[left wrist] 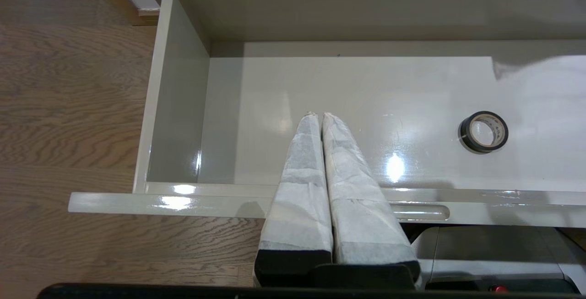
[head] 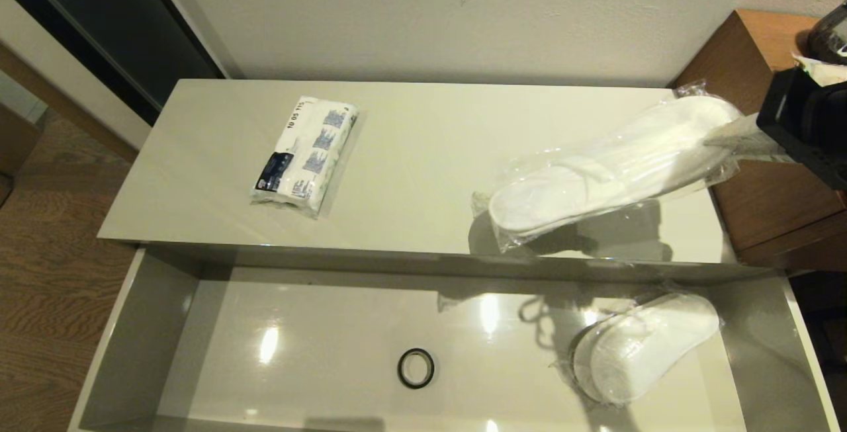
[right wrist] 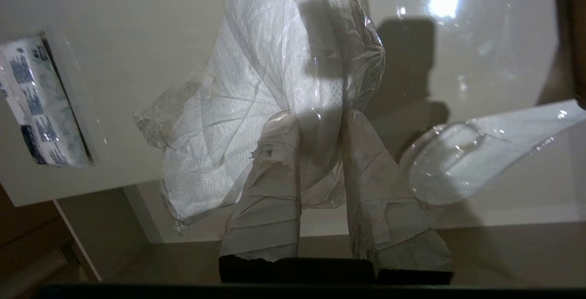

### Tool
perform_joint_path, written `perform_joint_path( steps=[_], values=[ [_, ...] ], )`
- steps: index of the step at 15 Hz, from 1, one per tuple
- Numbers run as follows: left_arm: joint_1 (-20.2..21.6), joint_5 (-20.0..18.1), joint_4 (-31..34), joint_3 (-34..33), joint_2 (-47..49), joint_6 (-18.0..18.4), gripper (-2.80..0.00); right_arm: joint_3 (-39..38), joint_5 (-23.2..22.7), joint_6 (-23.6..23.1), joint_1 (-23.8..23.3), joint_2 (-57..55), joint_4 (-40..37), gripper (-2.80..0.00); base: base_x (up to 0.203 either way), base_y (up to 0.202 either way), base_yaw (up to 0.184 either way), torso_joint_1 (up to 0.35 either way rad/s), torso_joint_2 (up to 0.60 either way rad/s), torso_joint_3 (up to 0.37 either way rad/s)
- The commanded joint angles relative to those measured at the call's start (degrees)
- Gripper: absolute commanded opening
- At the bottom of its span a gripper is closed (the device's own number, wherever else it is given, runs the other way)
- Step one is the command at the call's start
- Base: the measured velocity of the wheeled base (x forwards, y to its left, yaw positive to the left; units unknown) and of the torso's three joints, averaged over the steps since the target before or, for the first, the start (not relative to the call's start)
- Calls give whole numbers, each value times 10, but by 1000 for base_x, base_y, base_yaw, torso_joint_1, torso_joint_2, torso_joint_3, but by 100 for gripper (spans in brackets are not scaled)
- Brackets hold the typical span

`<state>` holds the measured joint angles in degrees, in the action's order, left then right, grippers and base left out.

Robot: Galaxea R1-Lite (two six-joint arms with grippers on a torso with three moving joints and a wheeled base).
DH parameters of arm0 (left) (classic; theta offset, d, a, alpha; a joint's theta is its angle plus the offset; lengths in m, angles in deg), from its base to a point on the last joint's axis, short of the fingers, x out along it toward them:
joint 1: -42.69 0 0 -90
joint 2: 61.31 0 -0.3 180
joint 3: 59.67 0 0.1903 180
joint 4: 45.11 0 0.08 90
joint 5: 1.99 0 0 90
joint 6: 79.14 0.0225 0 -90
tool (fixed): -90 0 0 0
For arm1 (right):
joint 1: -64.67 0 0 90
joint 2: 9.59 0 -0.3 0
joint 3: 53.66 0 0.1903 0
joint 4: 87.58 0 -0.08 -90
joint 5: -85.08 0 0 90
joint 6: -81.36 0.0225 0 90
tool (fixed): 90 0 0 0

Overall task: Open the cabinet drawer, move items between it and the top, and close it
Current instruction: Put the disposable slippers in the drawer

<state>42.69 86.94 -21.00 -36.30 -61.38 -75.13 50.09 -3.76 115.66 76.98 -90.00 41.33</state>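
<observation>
The cabinet drawer (head: 142, 326) is pulled out under the top (head: 430, 154). On the top's left part lies the tissue packet (head: 301, 154), which also shows in the right wrist view (right wrist: 39, 106). My right gripper (head: 734, 135) is shut on the heel end of a packet of slippers (head: 615, 167), which it holds tilted over the right end of the top. In its own view, the gripper (right wrist: 320, 120) has the plastic of the slippers (right wrist: 238, 120) pinched between its fingers. A second slippers packet (head: 642, 346) lies in the drawer's right part. My left gripper (left wrist: 319, 116) hangs shut and empty over the left part of the drawer (left wrist: 176, 106).
A small black ring (head: 415, 368) rests on the drawer floor near the middle, to one side of the left gripper (left wrist: 483, 131). A taller brown wooden unit (head: 761, 200) adjoins the cabinet's right end. Wood floor (head: 46, 286) lies to the left.
</observation>
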Motion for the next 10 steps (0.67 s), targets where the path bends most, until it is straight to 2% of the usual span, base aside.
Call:
perform_joint_path(
  steps=[1, 5, 10],
  values=[
    [0, 0, 0, 0, 1, 0, -280, -21, 1, -5, 0, 52, -22, -280, 0, 0, 0, 0, 0, 0],
    [0, 0, 0, 0, 1, 0, -280, -121, 4, -10, 0, 135, -61, -280, 0, 0, 0, 0, 0, 0],
    [0, 0, 0, 0, 1, 0, -280, -268, 7, -15, -19, 185, -42, -280, 0, 0, 0, 0, 0, 0]
  ],
)
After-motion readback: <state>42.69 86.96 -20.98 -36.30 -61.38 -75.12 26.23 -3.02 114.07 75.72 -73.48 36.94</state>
